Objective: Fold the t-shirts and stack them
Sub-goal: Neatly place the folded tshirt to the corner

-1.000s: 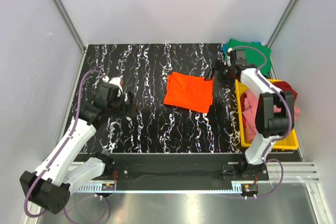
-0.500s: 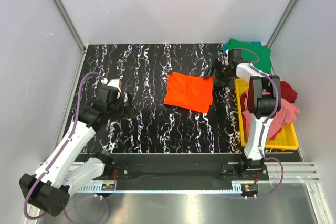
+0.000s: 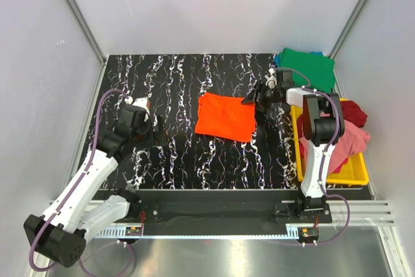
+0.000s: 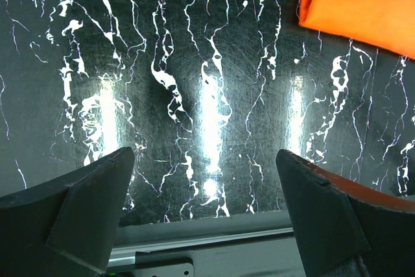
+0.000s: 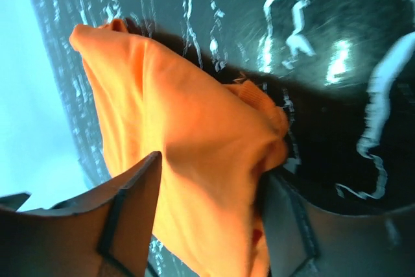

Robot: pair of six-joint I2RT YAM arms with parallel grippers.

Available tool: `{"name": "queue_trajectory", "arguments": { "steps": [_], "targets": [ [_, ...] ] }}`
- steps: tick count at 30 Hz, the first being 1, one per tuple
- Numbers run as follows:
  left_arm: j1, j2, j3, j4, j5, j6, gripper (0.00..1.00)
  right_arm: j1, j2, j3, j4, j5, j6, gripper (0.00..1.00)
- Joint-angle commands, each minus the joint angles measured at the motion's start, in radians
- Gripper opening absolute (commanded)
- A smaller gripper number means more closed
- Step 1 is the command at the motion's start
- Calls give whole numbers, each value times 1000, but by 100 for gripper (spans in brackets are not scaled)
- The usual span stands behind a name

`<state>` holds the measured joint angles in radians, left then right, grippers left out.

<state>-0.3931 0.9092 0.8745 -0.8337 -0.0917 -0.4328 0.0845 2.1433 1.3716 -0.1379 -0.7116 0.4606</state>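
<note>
Right wrist view: right gripper [image 5: 214, 170] fingers [image 5: 130, 212] are closing on an edge of the folded bright orange cotton t-shirt [image 5: 175, 108], laid mid black marbled table [image 3: 168, 154]. Left gripper [image 4: 204, 157] is held wide, empty. With only top layers caught, the fold could be dragged open.

top view overhead, far; wrist views close; all share orange t-shirt [image 3: 225, 117]

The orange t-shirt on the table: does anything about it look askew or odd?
Yes. The orange t-shirt lies slightly turned against the edges of the table, and its far right corner is bunched up between the jaws of the right gripper.
</note>
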Motion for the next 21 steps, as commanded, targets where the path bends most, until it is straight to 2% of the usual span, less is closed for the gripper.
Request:
{"name": "queue_trajectory", "arguments": {
  "steps": [1, 5, 6, 7, 8, 11, 14, 16, 21],
  "targets": [
    [0, -24, -3, 47, -28, 19, 98, 31, 76, -58, -2, -34, 13, 63],
    [2, -30, -6, 47, -33, 17, 98, 61, 89, -59, 44, -75, 24, 36],
    [0, -30, -5, 45, -34, 17, 98, 78, 95, -60, 66, -83, 27, 23],
    [0, -33, -5, 47, -36, 17, 98, 84, 96, -60, 84, -92, 44, 16],
    [0, -36, -5, 47, -37, 17, 98, 86, 98, -65, 128, -118, 59, 0],
    [0, -44, -5, 47, -43, 16, 98, 89, 99, -109, 307, -172, 156, 0],
    [0, -61, -6, 45, -48, 16, 98, 86, 50, -118, 330, -152, 182, 0],
    [0, -70, -6, 47, -49, 14, 98, 78, -15, -91, 282, -123, 152, 0],
    [0, -84, -5, 47, -51, 14, 98, 60, -141, 73, -30, 41, -34, 0]
  ]
}}
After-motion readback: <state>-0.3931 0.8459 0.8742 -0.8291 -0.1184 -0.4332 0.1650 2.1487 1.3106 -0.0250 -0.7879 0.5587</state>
